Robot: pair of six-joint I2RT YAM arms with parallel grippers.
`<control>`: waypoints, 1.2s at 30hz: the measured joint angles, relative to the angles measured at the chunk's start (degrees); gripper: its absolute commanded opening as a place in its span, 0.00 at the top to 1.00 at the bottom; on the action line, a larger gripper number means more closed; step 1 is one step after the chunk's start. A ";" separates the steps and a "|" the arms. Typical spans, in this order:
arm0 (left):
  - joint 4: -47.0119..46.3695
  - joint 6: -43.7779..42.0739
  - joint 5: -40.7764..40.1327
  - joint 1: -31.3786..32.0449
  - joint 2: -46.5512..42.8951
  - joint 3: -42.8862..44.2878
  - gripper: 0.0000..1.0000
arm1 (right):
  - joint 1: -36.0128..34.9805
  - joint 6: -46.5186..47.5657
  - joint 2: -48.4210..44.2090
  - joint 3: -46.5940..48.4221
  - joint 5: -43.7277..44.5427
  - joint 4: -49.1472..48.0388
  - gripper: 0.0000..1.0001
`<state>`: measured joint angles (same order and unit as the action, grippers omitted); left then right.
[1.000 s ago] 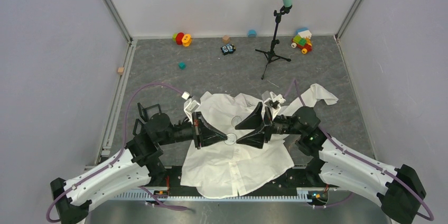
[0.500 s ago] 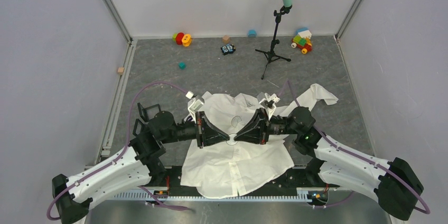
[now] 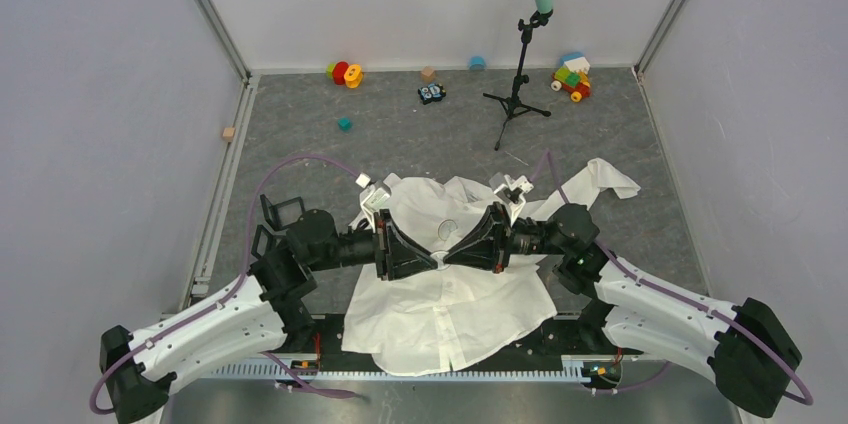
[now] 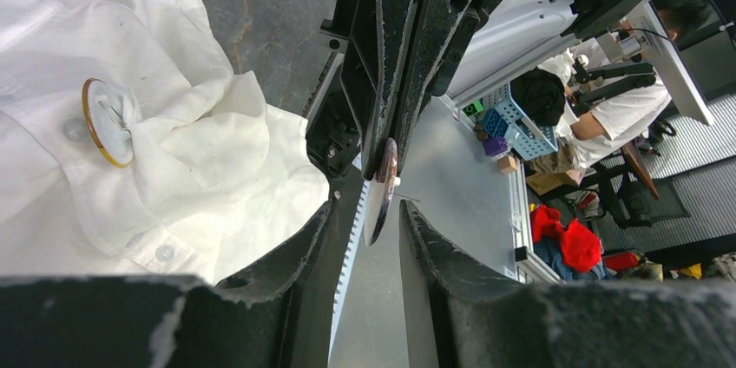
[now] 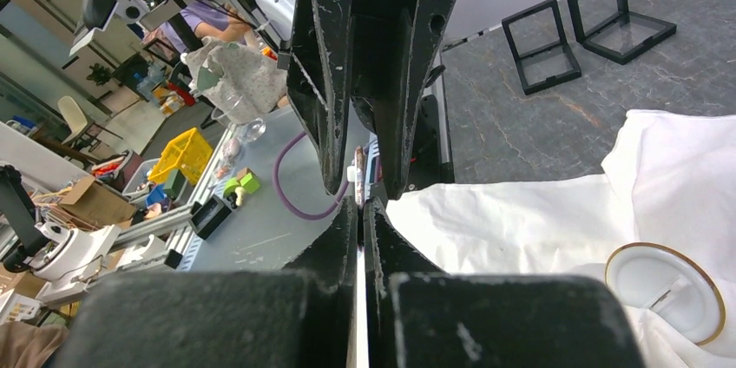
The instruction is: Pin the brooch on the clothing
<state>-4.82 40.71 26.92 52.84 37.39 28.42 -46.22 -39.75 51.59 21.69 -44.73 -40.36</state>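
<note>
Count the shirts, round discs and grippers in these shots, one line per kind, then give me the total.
Shirt: 1
Discs: 2, disc on shirt and held disc
Grippers: 2, left gripper and right gripper
Total: 5

Left end effector (image 3: pixel 428 259) faces right end effector (image 3: pixel 450 255) — brooch (image 4: pixel 380 190) between; shirt (image 3: pixel 450 314) beneath.

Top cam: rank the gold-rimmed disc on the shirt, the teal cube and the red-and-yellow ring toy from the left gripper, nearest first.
From the left gripper:
1. gold-rimmed disc: on the shirt, just beyond the fingertips.
2. teal cube: bare floor, far left.
3. red-and-yellow ring toy: by the back wall, beyond the cube.
</note>
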 measured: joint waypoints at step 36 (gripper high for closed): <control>3.19 1.20 -9.46 0.02 0.46 -4.20 0.98 | 0.46 14.93 -6.32 -0.90 20.48 20.96 0.40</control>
<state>-1.63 41.91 17.45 52.86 37.85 24.23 -45.76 -24.82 45.28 20.80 -24.25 -19.40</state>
